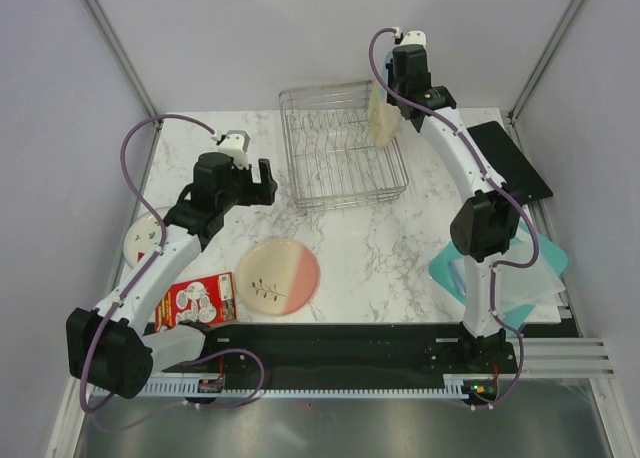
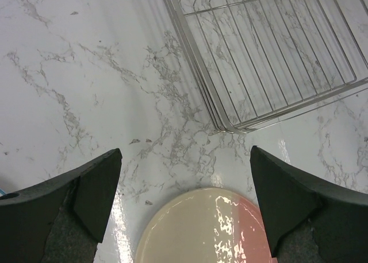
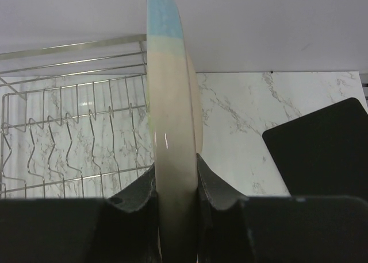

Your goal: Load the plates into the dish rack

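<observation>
Right gripper (image 3: pixel 175 174): jaws clamped on the lower rim of the blue-half plate (image 3: pixel 169 102), which stands upright and edge-on, blue part at the top.
Held plate's place: at the far right corner of the dish rack (image 1: pixel 345 200) in the top view; whether it touches the wires cannot be told.
Beside the held plate: rack prongs on its left, black board (image 3: pixel 322 148) on its right, on the table.
Left gripper (image 2: pixel 185 154): jaws wide apart, holding nothing, above bare marble table (image 1: pixel 400 248) between the rack's near left corner and the pink-half plate (image 1: pixel 278 275).
Pink-half plate: flat on the table, near the rack's front, sprig side up.
Small white plate (image 1: pixel 140 236): at the table's left edge, partly hidden under the left arm.
Red-and-white packet (image 1: pixel 195 300): flat just left of the pink-half plate, near the left arm's base.
Pale teal sheets (image 1: pixel 540 268): stacked at the right edge, behind the right arm.
Rack interior: a yellow-and-cream plate stands at the right end.
</observation>
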`<state>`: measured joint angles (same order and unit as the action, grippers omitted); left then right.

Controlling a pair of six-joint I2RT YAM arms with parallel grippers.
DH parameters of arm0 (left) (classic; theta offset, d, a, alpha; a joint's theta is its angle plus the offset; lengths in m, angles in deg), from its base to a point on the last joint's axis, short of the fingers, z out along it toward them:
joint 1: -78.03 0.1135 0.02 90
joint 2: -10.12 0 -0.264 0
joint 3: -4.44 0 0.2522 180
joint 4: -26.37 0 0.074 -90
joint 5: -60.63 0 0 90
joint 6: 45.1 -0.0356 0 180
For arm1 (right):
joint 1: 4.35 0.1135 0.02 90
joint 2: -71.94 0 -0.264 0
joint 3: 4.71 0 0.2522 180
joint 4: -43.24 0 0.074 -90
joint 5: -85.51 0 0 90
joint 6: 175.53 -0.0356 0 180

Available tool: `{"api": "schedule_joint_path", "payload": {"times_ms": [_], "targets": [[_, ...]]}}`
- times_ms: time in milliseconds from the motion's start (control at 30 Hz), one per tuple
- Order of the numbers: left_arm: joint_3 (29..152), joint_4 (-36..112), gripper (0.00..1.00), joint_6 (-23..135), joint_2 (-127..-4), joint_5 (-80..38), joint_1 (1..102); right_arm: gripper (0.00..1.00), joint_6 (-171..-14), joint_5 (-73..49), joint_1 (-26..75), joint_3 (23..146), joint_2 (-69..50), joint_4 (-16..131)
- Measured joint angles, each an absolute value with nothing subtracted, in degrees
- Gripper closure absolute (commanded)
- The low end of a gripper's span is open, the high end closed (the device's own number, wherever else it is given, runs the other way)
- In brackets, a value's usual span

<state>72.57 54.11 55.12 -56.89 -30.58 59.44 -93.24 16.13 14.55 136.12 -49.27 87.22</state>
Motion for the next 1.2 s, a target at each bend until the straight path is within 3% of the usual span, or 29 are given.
{"api": "schedule_joint_path", "payload": {"times_ms": [967,1033,1067,1200], "targets": [[69.5,53.5,0.0,57.5,-57.1,-27.3,61.5,1.0,-94.3,17.1,16.9,142.5,-62.6,84.2],[69.5,53.8,0.0,57.6,-57.1,-27.3,62.0,0.91,-94.3,17.2,16.9,142.5,-63.9,84.0],[69.5,53.9,0.0,57.7,-57.2,-27.3,62.2,0.78,-94.3,17.3,16.9,142.5,-64.6,83.9],[69.3,55.3,0.0,57.6,-57.2,-27.5,63.0,0.64,-94.3,17.8,16.9,142.8,-66.0,81.6]]}}
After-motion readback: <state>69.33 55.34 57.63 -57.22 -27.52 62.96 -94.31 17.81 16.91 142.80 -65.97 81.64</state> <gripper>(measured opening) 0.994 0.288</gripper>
